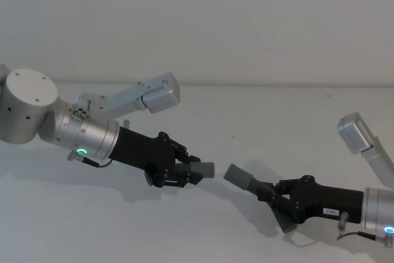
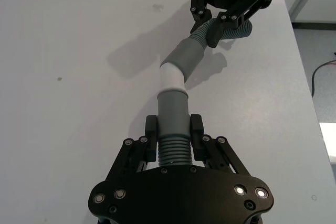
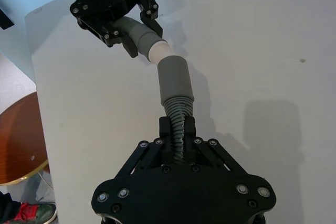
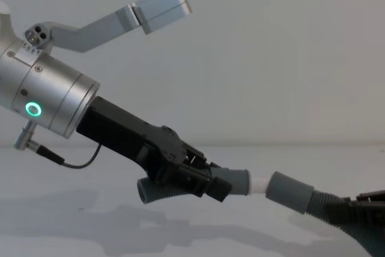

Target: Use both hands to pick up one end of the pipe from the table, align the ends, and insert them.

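With both pieces lifted off the surface (image 1: 258, 109), the left hand (image 2: 174, 139) grips the short pipe (image 4: 180, 188), the right hand (image 3: 178, 139) clamps the longer pipe (image 3: 177, 116); white tip (image 4: 258, 185) meets wider cuff (image 4: 290, 192), angled — insertion remains.

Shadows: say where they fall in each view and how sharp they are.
Head view: soft grey shadows lie on the table under both arms. Left wrist view: a blurred shadow sits beside the wider cuff. Right wrist view: a square-edged shadow falls by the right gripper. Chest view: faint shadows beneath the left gripper.
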### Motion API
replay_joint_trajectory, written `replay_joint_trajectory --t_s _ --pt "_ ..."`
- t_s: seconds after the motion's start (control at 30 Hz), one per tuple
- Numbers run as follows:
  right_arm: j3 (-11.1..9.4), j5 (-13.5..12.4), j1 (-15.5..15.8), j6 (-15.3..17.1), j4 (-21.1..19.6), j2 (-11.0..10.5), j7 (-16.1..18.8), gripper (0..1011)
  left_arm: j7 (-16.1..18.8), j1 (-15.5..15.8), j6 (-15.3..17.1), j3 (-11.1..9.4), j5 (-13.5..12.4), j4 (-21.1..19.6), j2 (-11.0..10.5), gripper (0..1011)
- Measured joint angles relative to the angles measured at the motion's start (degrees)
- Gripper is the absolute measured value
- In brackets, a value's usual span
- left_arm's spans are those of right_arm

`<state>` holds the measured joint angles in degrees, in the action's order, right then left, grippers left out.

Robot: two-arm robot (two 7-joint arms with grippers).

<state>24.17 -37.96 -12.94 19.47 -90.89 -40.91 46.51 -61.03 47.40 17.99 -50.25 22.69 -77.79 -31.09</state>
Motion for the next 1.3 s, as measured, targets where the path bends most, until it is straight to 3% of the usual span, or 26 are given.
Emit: replay_joint_trajectory --t_s 0.63,1.3 --pt "1.1 -1.1 -0.9 -0.2 0.8 -0.5 1.0 115 0.9 0.7 1.3 -1.0 0.3 -0.1 -0.3 351" --pt "1.5 -2.2 -1.2 -0.5 1.0 -1.5 2.8 115 0.9 1.0 0.7 -1.6 0.9 0.1 -0.4 351"
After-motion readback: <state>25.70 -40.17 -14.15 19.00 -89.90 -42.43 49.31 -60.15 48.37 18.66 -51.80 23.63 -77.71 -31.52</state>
